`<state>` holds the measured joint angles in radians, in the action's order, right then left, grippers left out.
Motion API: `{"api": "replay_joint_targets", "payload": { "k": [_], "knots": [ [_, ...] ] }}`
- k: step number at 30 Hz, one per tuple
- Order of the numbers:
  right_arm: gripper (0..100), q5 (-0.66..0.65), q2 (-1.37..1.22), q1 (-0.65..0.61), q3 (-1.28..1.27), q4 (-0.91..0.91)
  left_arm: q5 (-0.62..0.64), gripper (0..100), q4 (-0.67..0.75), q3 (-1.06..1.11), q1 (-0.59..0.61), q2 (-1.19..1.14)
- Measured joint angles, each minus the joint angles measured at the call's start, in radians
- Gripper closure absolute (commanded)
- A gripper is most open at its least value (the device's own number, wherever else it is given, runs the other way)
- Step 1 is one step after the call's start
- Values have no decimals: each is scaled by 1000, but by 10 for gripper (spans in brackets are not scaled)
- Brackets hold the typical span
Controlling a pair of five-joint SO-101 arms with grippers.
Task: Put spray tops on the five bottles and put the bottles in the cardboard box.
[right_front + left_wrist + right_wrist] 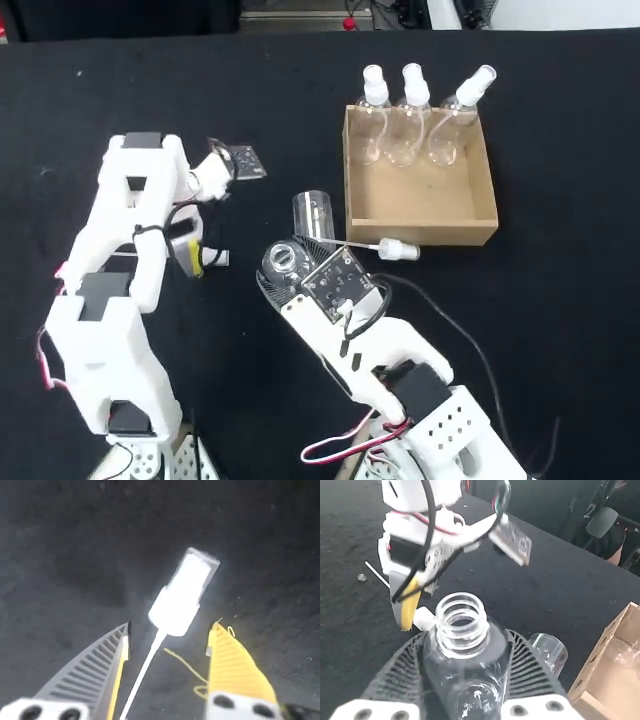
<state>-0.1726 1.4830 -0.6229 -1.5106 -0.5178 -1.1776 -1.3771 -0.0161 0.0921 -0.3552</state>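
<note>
My left gripper (171,629) is open and hangs low over a white spray top (182,597) that lies on the black table, its thin tube running back between the fingers. From above, this gripper (198,256) sits at the left with the spray top (216,258) at its tip. My right gripper (465,667) is shut on a clear bottle (461,630), held upright with its threaded neck open, just right of the left gripper. In the high view the held bottle (283,262) is at the table's middle. The cardboard box (470,215) holds three capped bottles (405,130).
Another clear bottle (312,214) without a top lies just left of the box, also seen as a bottle (548,651) beyond my right gripper. A second loose spray top (396,248) lies by the box's near wall. Black table stretches all around.
</note>
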Motion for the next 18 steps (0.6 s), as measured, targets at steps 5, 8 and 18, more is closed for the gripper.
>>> {"api": "replay_joint_targets", "payload": {
  "k": [5,8,18],
  "knots": [
    [988,0,0,0,0,0,0,751,3,0,-32,-28],
    [988,0,0,0,0,0,0,751,12,0,-43,-29],
    [988,0,0,0,0,0,3,752,12,0,-69,-34]
  ]
}}
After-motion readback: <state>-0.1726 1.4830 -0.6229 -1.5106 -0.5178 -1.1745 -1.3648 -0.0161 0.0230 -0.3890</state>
